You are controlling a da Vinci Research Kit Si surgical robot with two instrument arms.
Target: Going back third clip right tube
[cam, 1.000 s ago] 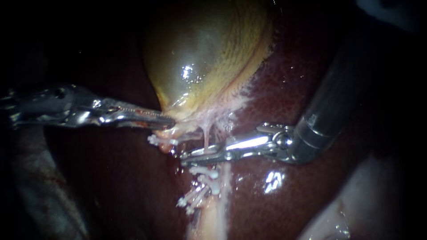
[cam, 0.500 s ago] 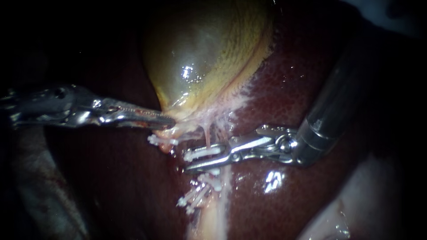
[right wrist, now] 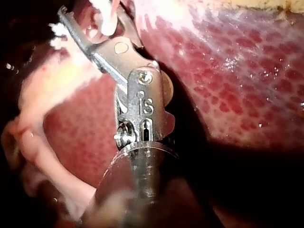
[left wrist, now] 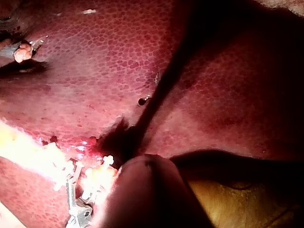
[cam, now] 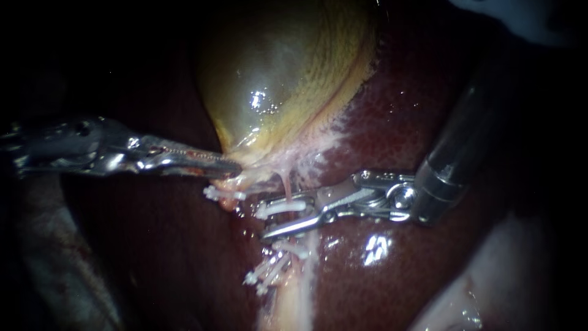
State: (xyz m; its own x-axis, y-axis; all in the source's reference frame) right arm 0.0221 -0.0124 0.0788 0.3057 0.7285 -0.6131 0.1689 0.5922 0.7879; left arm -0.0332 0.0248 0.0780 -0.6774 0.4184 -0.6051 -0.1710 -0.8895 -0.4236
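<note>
The yellow-green gallbladder (cam: 282, 79) lies on the dark red liver (cam: 392, 122). My left instrument (cam: 233, 165) comes in from the left, its jaws shut on the gallbladder's neck. A thin pink right tube (cam: 285, 184) runs down from the neck. A white clip (cam: 278, 208) sits across it. My right instrument (cam: 266, 219) has its jaws open, one on each side of that clip. The right wrist view shows the same open jaws of the right instrument (right wrist: 95, 16) around the white clip (right wrist: 107, 19).
Several more white clips (cam: 269, 273) sit lower on the same tube, and one clip (cam: 211, 195) sits on the left tube stump. Pale tissue (cam: 294, 300) runs toward the lower edge. In the left wrist view the left instrument's dark shaft (left wrist: 147, 190) hides its own jaws.
My right instrument's jaws have gone from shut to open, baring a white clip on the tube, and the instrument has drawn back a little to the right. The left instrument has held still.
</note>
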